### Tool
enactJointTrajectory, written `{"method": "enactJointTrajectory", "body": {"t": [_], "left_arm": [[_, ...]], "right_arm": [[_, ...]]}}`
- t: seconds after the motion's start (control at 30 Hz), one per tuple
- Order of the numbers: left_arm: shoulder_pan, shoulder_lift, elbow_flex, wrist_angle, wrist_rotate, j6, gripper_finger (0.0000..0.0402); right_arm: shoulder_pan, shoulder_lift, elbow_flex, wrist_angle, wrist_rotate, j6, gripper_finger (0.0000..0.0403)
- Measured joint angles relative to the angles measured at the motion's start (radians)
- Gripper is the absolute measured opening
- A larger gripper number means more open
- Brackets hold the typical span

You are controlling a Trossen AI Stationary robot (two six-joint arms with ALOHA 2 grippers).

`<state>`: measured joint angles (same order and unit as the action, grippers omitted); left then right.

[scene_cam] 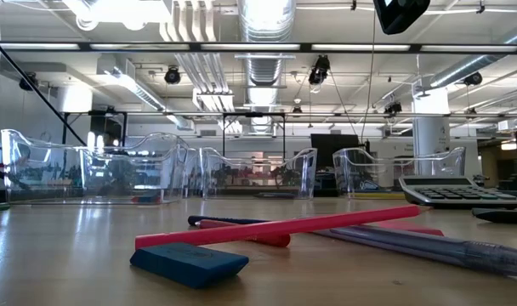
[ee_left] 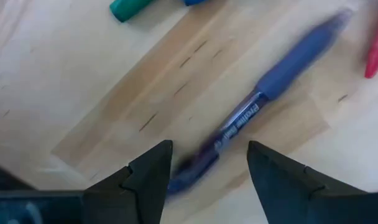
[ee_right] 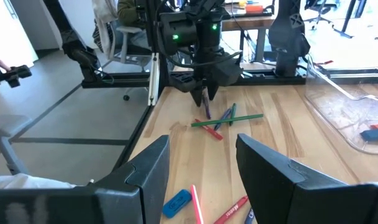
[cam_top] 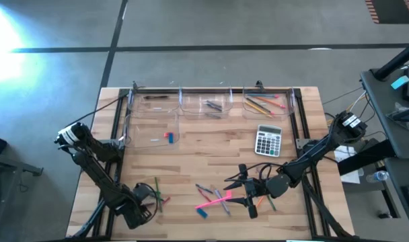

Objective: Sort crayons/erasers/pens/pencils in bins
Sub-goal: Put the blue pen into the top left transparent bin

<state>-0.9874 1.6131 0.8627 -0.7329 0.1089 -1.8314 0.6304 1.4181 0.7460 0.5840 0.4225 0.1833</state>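
Note:
My left gripper [ee_left: 209, 167] points down at the table's near left, open, with one finger on either side of the near end of a blue pen [ee_left: 282, 65] that lies flat on the wood. The right wrist view shows this gripper [ee_right: 204, 94] over a small heap of green, red and blue sticks [ee_right: 226, 120]. My right gripper [ee_right: 201, 168] hovers level over the near middle, open with nothing between its fingers. Beyond it lie pink sticks [cam_top: 214, 198], a blue eraser [scene_cam: 189, 262] and more pens [scene_cam: 463, 248]. Clear bins [cam_top: 211, 102] line the far edge.
A grey calculator [cam_top: 268, 140] lies right of centre. A fourth clear bin [cam_top: 154, 131] at the left holds a small red and a small blue piece. The far bins hold a few sticks. Bare wood lies between the bins and the loose sticks.

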Motion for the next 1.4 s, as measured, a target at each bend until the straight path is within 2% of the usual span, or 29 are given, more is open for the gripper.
{"method": "enactJointTrajectory", "body": {"t": [0.13,0.6,1.07,1.17,1.27,1.4], "left_arm": [[0.000,0.000,-0.001,-0.010,0.013,0.009,0.0167],[-0.002,-0.005,0.009,-0.028,0.028,0.157,0.0015],[-0.002,-0.091,0.097,-0.152,-0.009,0.274,0.0010],[0.001,-0.123,0.124,-0.188,-0.098,0.324,0.0010],[0.019,-0.155,0.151,-0.302,-0.221,0.337,0.0010],[0.061,-0.187,0.179,-0.423,-0.333,0.410,0.0010]], "right_arm": [[0.000,0.000,0.000,-0.002,0.000,0.000,0.0176],[0.000,0.000,0.000,-0.002,0.000,-0.001,0.0176],[0.000,0.000,0.000,-0.003,0.000,-0.002,0.0176],[0.000,0.000,0.000,-0.004,0.000,-0.002,0.0176],[0.000,0.000,0.000,-0.004,0.000,-0.006,0.0176],[0.000,0.000,0.000,-0.004,0.008,-0.012,0.0176]]}}
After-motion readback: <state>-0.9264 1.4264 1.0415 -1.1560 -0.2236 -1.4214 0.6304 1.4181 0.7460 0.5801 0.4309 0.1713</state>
